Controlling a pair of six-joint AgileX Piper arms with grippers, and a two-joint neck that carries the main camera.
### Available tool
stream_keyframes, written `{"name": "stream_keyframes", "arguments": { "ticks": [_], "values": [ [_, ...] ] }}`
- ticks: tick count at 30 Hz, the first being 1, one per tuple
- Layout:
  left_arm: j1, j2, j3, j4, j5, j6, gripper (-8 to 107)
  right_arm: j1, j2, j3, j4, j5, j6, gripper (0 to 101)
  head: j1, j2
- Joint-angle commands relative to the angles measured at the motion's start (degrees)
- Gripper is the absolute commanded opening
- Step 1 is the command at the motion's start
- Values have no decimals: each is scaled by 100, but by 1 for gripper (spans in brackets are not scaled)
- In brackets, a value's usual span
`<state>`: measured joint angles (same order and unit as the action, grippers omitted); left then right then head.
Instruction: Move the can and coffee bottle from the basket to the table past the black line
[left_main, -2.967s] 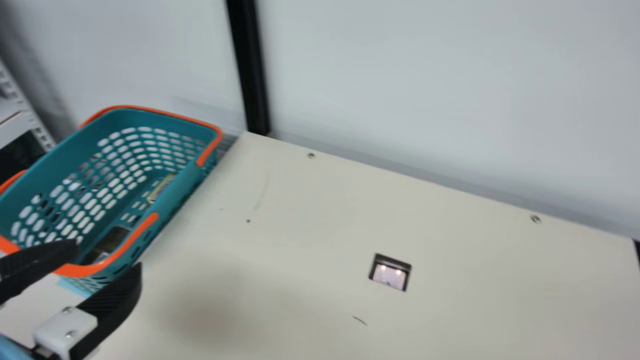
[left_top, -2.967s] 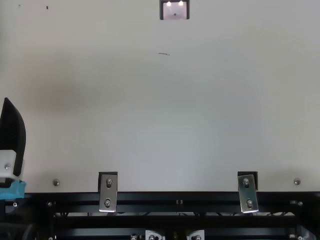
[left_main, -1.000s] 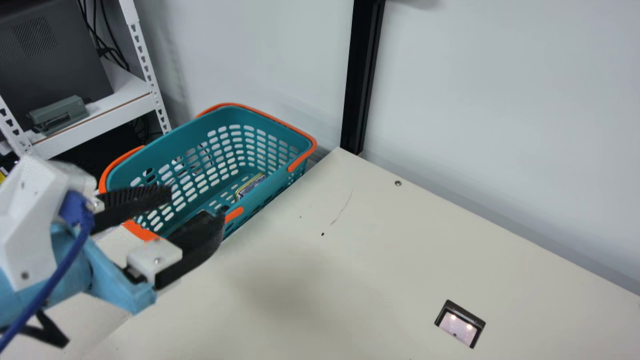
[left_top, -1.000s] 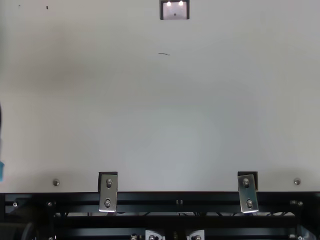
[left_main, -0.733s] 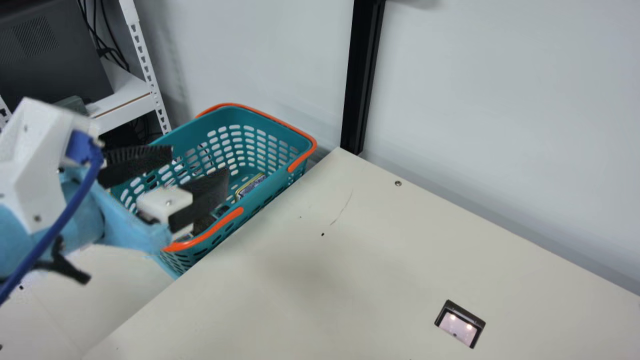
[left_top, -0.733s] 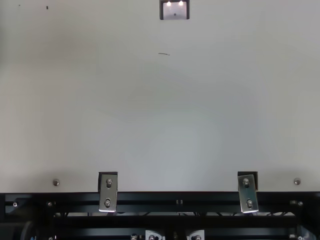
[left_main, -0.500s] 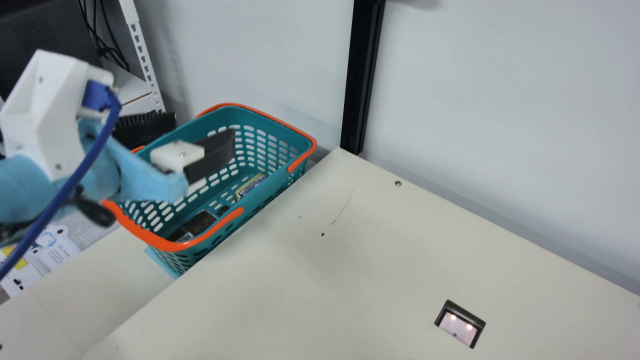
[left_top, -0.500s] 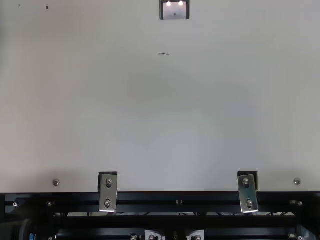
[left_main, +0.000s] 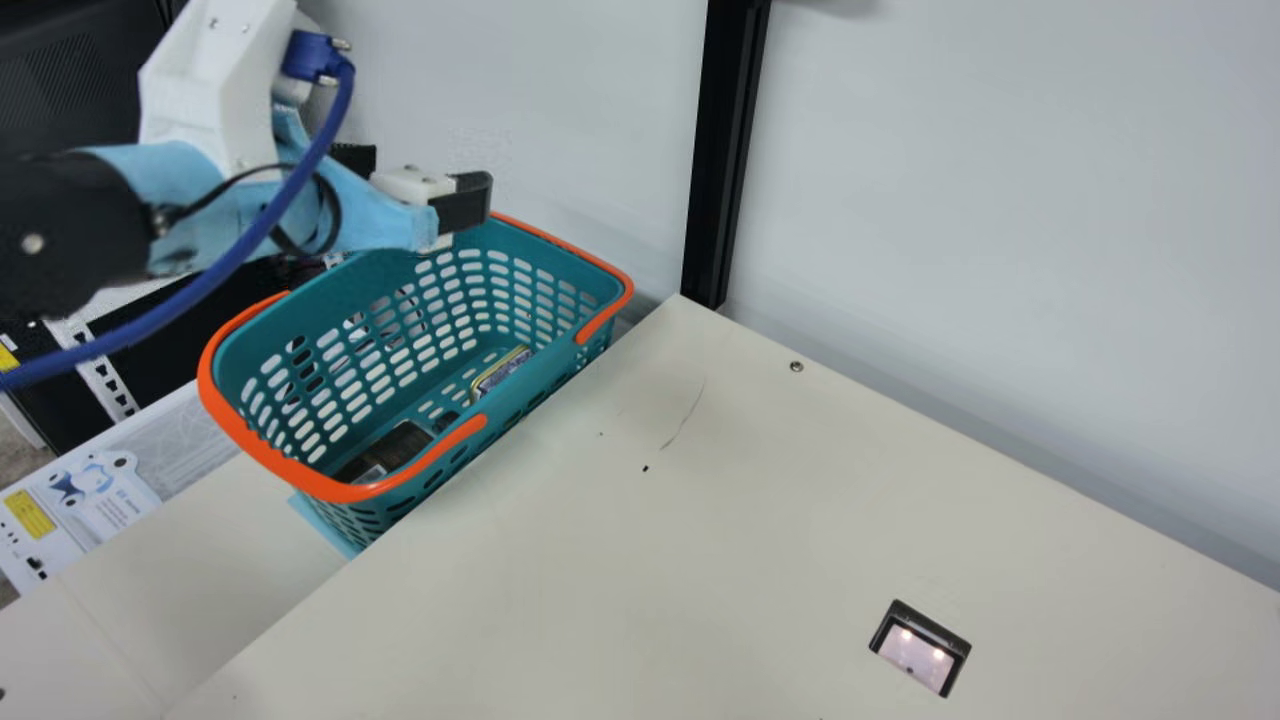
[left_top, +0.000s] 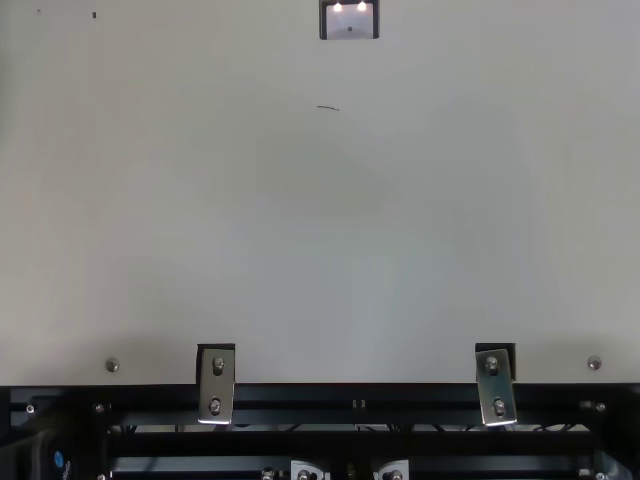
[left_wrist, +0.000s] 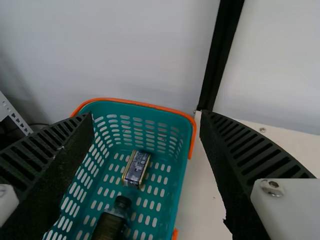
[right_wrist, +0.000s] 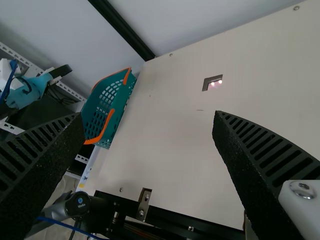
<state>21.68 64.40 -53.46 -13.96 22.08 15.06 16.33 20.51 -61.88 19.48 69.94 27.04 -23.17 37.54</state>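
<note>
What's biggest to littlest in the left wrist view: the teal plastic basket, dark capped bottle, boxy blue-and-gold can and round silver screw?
1. Basket
2. Bottle, even partly cut off by the picture's edge
3. Can
4. Screw

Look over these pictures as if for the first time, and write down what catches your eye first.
The eye goes first to the bright teal basket with orange handles, beside the left edge of the cream table in the main view. Inside it are the can and the dark coffee bottle. Above the basket in that view, the left claw hangs open.
</note>
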Motion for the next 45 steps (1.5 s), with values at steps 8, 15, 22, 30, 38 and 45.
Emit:
{"name": "stream_keyframes", "arguments": {
  "ticks": [8, 15, 22, 30, 38, 45],
  "values": [
    [990, 1512, -916, -1681, 414, 2569, 90, 0, 0, 0, 0, 0, 0, 101, -167, 87],
    [1426, 2444, -1296, -2226, 699, 3715, 90, 0, 0, 0, 0, 0, 0, 101, -167, 87],
    [1430, 3147, -1316, -2230, 746, 4190, 90, 0, 0, 0, 0, 0, 0, 101, -167, 87],
    [1210, 3882, -1414, -1886, 604, 3979, 90, 0, 0, 0, 0, 0, 0, 101, -167, 87],
    [1014, 4696, -1865, -1223, 612, 3200, 90, 0, 0, 0, 0, 0, 0, 101, -167, 87],
    [872, 5444, -2504, -622, 743, 2512, 90, 0, 0, 0, 0, 0, 0, 101, -167, 87]
  ]
}}
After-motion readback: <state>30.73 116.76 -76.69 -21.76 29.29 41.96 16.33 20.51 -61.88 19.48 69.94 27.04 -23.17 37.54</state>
